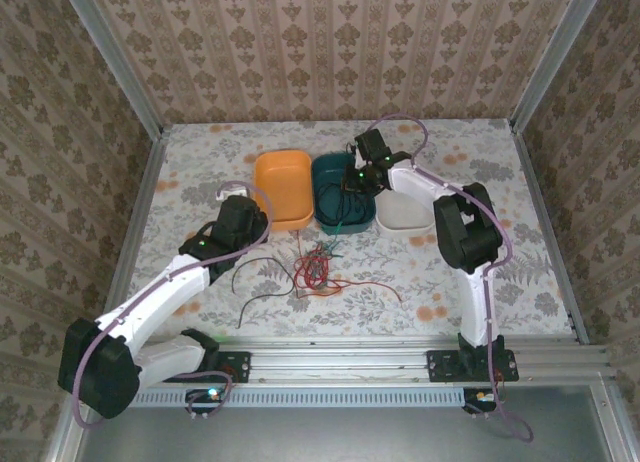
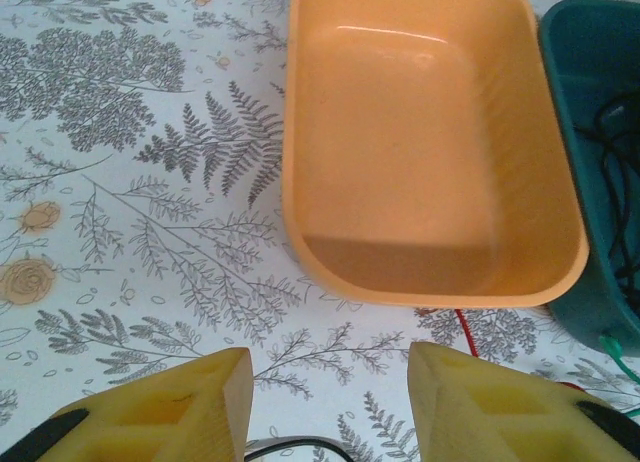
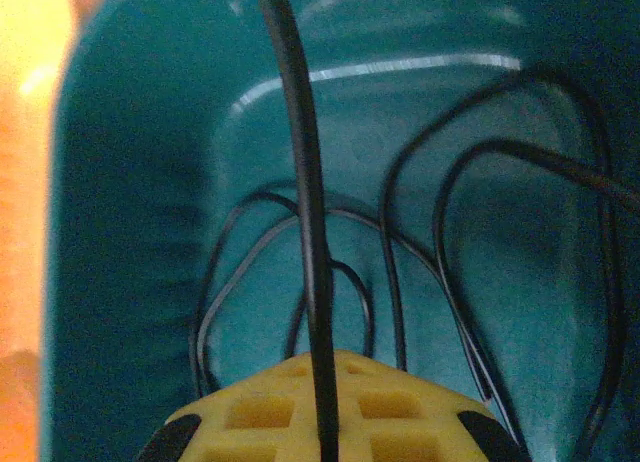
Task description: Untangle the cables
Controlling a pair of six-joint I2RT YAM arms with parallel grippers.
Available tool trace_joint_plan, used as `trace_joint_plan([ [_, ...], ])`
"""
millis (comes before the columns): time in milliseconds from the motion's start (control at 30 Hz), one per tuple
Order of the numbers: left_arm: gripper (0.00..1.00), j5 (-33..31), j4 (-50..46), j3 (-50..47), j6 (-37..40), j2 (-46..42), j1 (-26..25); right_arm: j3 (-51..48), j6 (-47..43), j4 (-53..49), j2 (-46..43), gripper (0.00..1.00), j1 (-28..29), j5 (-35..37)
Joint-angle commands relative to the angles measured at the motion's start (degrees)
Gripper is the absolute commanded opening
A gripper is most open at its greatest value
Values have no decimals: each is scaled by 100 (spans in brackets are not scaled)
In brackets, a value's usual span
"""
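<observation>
Roughly, the job looks partway through: several black cables [image 3: 400, 282] already lie looped in the teal bin [image 3: 130, 232], while the orange bin [image 2: 430, 152] beside it holds nothing. The right pincer [image 3: 322, 372] hangs over the teal bin, clamped shut on one more black strand [image 3: 300, 162] that runs up from between its fingers, so I judge it is about to join the others. On the desk [image 1: 450, 272], just in front of the bins, sits a knot of red cables [image 1: 315, 270], with a green cable [image 2: 622, 360] near the teal bin's corner. The left pincer [image 2: 330, 377] is well above the desk near the orange bin, its jaws apart and gripping nothing. By my reckoning the red and green wires are yet to be teased apart.
</observation>
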Motion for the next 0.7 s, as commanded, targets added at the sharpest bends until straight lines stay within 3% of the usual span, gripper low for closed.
trace_joint_plan([
  [0, 45, -83, -243, 232, 4, 87, 98, 403, 56, -908, 301, 2, 38, -347],
  [167, 45, 0, -302, 302, -26, 138, 204, 692, -47, -1197, 473, 12, 89, -520],
  [433, 47, 48, -384, 373, -20, 157, 270, 501, -77, -1035, -396, 60, 117, 148],
  [667, 48, -4, -488, 373, -49, 98, 326, 117, -26, -596, -1119, 64, 116, 625],
])
